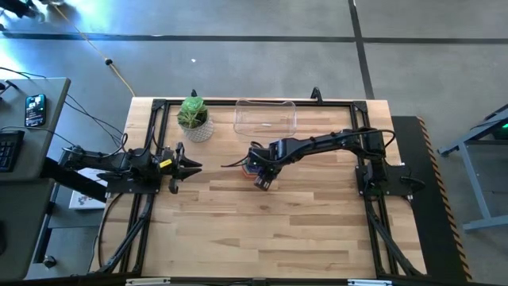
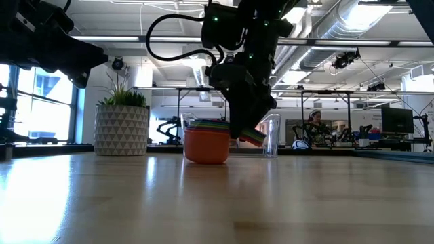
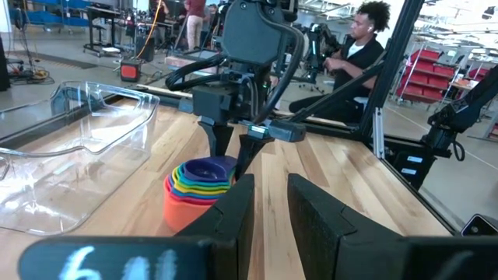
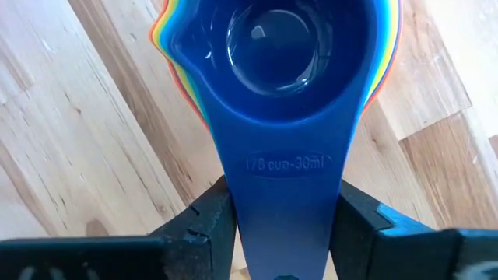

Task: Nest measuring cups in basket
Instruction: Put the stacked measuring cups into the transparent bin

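The measuring cups [image 2: 206, 141] stand nested in one stack on the table, orange outermost and a blue cup [image 4: 276, 54] on top. The stack also shows in the left wrist view [image 3: 198, 187] and the high view [image 1: 252, 163]. My right gripper [image 4: 286, 214] is at the stack's handles, shut on them, and reaches in from the right [image 1: 263, 176]. My left gripper [image 1: 190, 167] waits open at the table's left, its fingers [image 3: 268, 210] pointing at the stack. The clear basket [image 1: 266, 117] sits near the far edge, beyond the stack. My right gripper pinches the stacked handles between its two fingers, one on each long edge of the blue cup's handle [image 4: 257, 194]. The fingers [image 2: 245, 125] come from above, slanting down. The stack rests upright on the table on its orange bottom cup [image 2: 206, 152].
A white pot with a green plant [image 1: 194, 119] stands left of the basket near the far edge. A dark frame [image 1: 159, 107] borders the tabletop. Bare wood lies between the stack and the near edge. People sit in the room beyond the table [image 3: 362, 47].
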Motion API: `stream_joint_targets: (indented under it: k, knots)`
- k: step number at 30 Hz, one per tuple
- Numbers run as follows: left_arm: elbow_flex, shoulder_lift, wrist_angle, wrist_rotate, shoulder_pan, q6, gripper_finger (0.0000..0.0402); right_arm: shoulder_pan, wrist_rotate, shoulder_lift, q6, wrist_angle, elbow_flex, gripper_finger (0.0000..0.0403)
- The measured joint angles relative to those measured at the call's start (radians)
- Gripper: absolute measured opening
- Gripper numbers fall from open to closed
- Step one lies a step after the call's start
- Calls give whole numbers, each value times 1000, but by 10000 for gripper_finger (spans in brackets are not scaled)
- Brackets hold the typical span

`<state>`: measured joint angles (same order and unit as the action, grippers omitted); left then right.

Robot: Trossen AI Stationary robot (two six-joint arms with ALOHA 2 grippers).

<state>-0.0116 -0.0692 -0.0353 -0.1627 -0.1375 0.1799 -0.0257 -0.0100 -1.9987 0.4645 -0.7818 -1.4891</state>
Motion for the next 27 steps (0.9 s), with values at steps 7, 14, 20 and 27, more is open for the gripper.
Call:
stream_joint_targets:
  k: [7,14,20,27]
  knots:
    - [0,0,0,0,0,0,70,0,2,0,7,1,-1,137]
    - [0,0,0,0,0,0,70,0,2,2,3,5,-2,137]
    - [0,0,0,0,0,0,70,0,-16,5,1,19,-2,137]
    - [0,0,0,0,0,0,70,-2,-25,23,-2,22,-2,137]
